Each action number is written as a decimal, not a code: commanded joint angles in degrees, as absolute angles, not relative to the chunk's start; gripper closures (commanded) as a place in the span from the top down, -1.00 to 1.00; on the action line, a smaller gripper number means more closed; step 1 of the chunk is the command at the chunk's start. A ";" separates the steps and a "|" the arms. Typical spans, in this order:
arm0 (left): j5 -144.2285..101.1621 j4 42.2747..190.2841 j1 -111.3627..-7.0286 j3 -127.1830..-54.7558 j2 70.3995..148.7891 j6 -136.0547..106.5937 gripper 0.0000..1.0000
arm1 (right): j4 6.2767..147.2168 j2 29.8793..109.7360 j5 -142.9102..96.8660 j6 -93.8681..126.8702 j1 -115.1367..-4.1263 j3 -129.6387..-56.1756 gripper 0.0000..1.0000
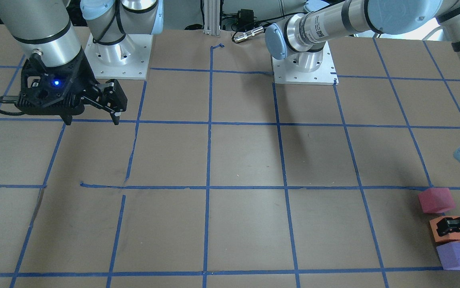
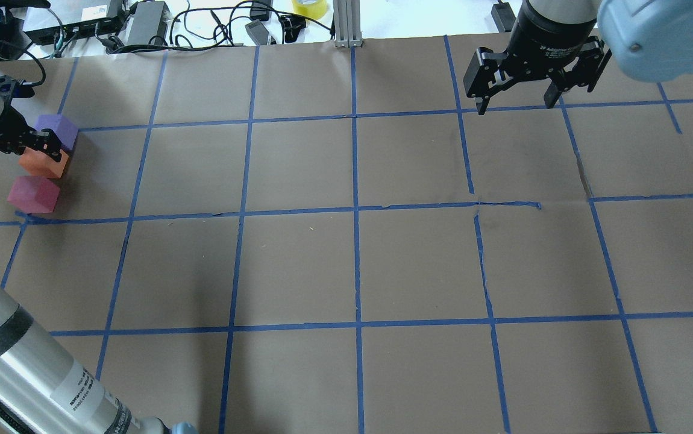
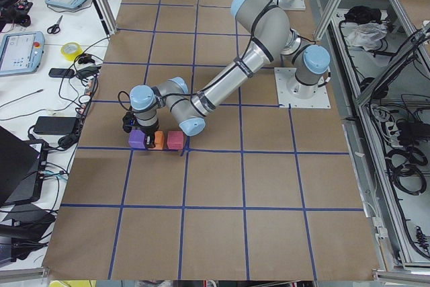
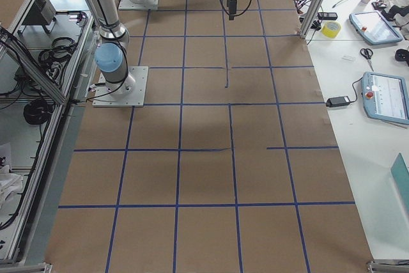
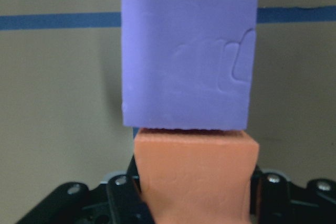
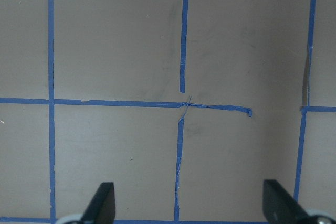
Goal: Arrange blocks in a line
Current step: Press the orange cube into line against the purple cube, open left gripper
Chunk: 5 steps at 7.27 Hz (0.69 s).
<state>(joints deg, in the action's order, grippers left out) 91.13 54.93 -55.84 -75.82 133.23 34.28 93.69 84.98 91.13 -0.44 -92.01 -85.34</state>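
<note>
Blocks (image 2: pixel 34 194): fwd-back row, orange (image 5: pixel 197 174) in tool (image 2: pixel 50 150)

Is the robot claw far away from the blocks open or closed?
Open. The right gripper has its fingers wide apart over the table, nothing between them.

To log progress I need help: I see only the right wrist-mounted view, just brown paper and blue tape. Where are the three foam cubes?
Observer: The orange foam cube, the red-pink foam cube and the purple foam cube sit in one row far out on the robot's left, orange in the middle.
Operator: Does the left end effector hold one?
Observer: Yes, the left end effector is shut on the orange cube.
Operator: Does orange touch purple?
Observer: Yes, in the left wrist view their faces meet.
</note>
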 commanded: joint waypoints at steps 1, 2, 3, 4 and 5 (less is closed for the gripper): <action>91.67 50.55 -55.28 -78.73 132.81 34.19 1.00 | 93.60 85.16 91.14 -0.44 -91.93 -85.34 1.00; 91.41 50.54 -55.28 -79.27 132.37 34.10 1.00 | 93.78 84.99 91.14 -0.44 -91.93 -85.34 1.00; 90.88 50.54 -55.28 -79.19 132.36 34.19 1.00 | 93.69 85.08 91.14 -0.44 -91.93 -85.34 1.00; 90.88 50.54 -55.28 -79.10 132.45 34.19 1.00 | 93.60 85.17 91.14 -0.53 -91.85 -85.25 1.00; 90.88 50.97 -55.37 -79.10 132.28 34.19 1.00 | 93.78 84.99 90.79 -0.53 -91.85 -85.25 1.00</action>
